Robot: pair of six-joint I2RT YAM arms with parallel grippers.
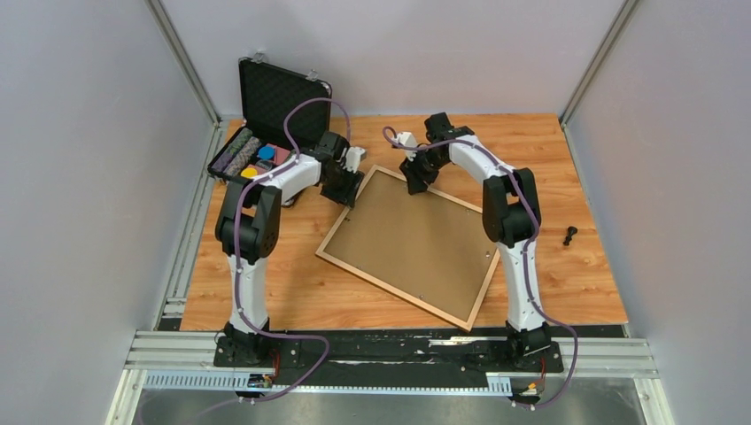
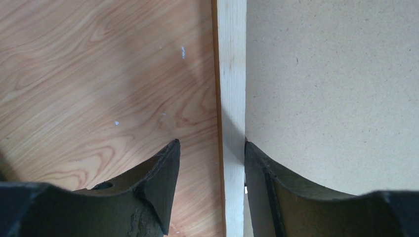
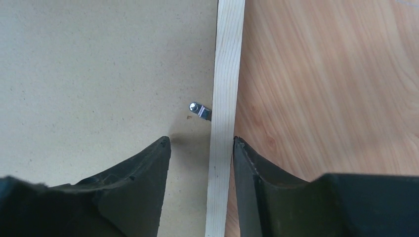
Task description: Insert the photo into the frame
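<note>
Two rails of the frame (image 2: 231, 74) lie between parted jaws, unclamped. Far-left rail runs through the left gripper (image 2: 211, 148), far-right through the right gripper (image 3: 201, 142)

Table (image 1: 266, 292): wooden, carrying these.
Frame (image 1: 390, 290): lying flat, moulding running between jaws of left gripper (image 1: 347, 197) and right gripper (image 1: 414, 184).
Case (image 1: 282, 99): sitting open left of left gripper.
Black part (image 1: 569, 235): lying well right of right gripper.

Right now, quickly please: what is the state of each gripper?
Left gripper: open, jaws astride the frame moulding, not clamped.
Right gripper: open, astride the frame moulding too, holding nothing.
</note>
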